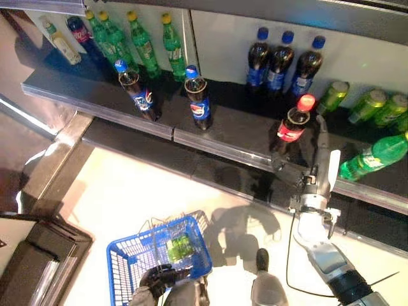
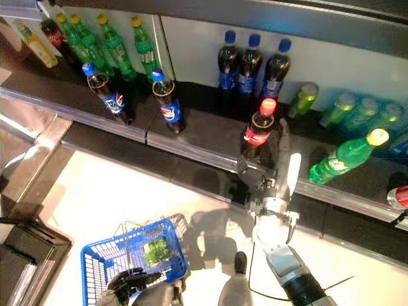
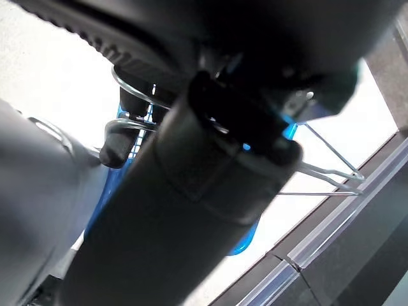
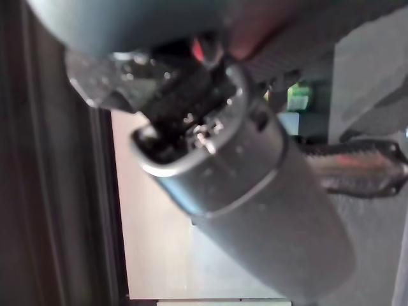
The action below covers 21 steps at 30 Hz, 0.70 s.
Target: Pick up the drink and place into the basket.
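A cola bottle with a red cap and red label (image 1: 291,129) stands upright near the front of the dark shelf (image 1: 229,131). My right hand (image 1: 306,182) reaches up to the shelf edge just below and right of it, open, with its white-covered thumb straight. It has no hold on the bottle. My left hand (image 1: 159,277) is at the bottom of the view, shut on the wire handle (image 3: 331,172) of the blue basket (image 1: 127,255). A green drink (image 1: 180,247) lies inside the basket.
Two blue-capped cola bottles (image 1: 199,99) stand left of the red-capped one, and three more (image 1: 280,60) at the back wall. Green bottles (image 1: 143,44) fill the far left, green cans (image 1: 370,105) the right. A green bottle (image 1: 376,156) stands by my right hand. A clear rail (image 1: 223,148) edges the shelf.
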Motion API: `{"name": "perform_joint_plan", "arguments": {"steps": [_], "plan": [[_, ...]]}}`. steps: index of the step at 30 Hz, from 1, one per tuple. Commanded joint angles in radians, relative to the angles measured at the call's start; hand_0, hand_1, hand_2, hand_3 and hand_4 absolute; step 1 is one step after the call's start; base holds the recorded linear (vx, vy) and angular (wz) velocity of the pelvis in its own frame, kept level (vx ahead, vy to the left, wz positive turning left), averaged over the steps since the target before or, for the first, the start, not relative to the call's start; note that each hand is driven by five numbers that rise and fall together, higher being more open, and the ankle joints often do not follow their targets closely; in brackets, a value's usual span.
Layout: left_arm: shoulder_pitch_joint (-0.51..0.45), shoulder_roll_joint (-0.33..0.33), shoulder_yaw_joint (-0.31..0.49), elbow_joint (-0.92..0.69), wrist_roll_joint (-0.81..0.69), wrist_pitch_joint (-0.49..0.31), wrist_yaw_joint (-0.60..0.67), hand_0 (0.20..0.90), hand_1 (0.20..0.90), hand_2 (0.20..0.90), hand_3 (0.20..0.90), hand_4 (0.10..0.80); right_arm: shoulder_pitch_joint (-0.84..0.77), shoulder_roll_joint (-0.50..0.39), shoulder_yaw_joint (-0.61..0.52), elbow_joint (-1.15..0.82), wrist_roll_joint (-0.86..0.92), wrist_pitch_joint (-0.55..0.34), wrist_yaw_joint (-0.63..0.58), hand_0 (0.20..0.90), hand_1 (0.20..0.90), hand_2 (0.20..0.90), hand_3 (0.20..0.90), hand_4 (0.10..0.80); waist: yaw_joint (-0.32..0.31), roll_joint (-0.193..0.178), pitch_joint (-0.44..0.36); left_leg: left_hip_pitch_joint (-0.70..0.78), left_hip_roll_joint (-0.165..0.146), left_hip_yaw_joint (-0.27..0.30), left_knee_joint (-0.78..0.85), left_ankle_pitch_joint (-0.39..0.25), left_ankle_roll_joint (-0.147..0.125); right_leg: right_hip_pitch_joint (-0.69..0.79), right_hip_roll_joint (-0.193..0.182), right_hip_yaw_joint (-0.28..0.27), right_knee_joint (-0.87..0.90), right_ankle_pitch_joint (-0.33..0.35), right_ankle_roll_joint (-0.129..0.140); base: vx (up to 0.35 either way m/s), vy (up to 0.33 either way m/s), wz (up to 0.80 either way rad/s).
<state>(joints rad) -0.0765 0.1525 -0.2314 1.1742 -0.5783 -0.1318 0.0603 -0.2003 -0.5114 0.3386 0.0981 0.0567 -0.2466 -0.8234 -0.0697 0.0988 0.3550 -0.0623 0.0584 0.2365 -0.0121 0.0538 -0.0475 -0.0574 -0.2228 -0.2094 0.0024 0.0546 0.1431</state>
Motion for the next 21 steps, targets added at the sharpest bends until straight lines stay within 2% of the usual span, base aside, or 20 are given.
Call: {"name": "perform_joint_plan", "arguments": {"steps": [1,12,21], "plan": [[0.062,-0.017,-0.054,-0.006,-0.060,-0.038,-0.044,0.300,0.300,0.300,0.200,0.100,-0.138,0.005,-0.023,-0.071,-0.049,-0.043,-0.076,0.900,0.900,0.900,0.900,0.800,0.030,-0.013,-0.003,-0.053,0.036,-0.026,0.201,-0.109,-0.028,-0.124,-0.086,0.041,0.140,0.000,-0.003,-0.054,0.074,0.06],[0.034,-0.018,-0.102,-0.076,-0.119,-0.027,-0.045,0.300,0.300,0.300,0.200,0.100,-0.267,0.043,-0.034,-0.020,-0.051,0.012,-0.144,0.900,0.900,0.900,0.900,0.800,0.053,0.023,0.080,-0.130,0.018,-0.045,0.236,-0.095,-0.028,-0.183,-0.098,0.023,0.174,0.001,-0.016,-0.072,0.030,0.06],[0.027,-0.025,-0.124,-0.137,-0.147,-0.009,-0.037,0.300,0.300,0.300,0.200,0.100,-0.325,0.083,-0.046,0.003,-0.058,0.006,-0.165,0.900,0.900,0.900,0.900,0.800,0.067,0.036,0.124,-0.167,0.020,-0.056,0.249,-0.078,-0.030,-0.210,-0.094,0.008,0.198,-0.001,-0.027,-0.051,-0.010,0.03]]}}
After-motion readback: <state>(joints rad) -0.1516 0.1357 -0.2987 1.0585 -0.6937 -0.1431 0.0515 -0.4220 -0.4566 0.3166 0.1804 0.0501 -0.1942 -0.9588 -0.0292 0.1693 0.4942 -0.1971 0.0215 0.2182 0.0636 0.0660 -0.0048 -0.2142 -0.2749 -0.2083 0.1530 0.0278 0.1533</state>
